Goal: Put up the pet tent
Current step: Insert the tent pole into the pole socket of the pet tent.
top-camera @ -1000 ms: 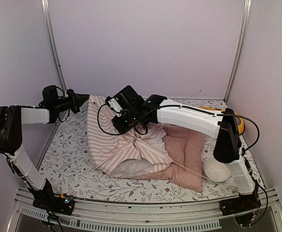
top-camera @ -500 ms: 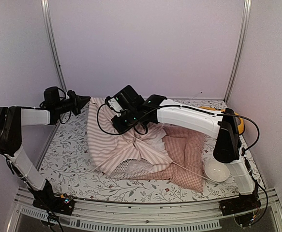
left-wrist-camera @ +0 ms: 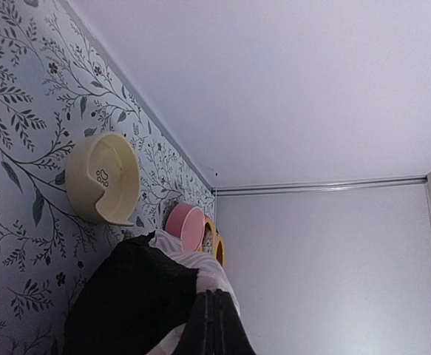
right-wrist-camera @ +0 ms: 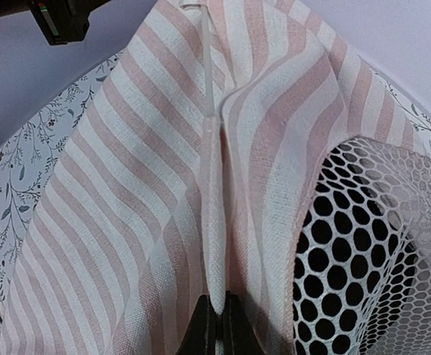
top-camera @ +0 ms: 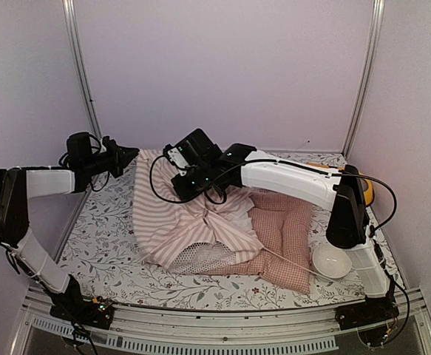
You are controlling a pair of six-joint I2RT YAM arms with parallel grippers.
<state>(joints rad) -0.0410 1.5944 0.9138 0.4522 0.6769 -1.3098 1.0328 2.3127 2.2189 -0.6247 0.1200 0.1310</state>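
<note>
Jaws of right gripper [right-wrist-camera: 216, 316] pinch pet tent [top-camera: 163, 214] seam. Jaws of left gripper [left-wrist-camera: 214, 319] closed; any hold on fabric cut off.

High rear overview, two close wrist views, pet tent [top-camera: 193, 222] shared.

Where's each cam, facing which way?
Top external: above and behind the robot, looking down on the table; both arms show.
Left wrist: along the shut left gripper, rightward across the table past a cream bowl.
Right wrist: along the shut right gripper, close on the pet tent.
Shared: all three show the pet tent.
</note>
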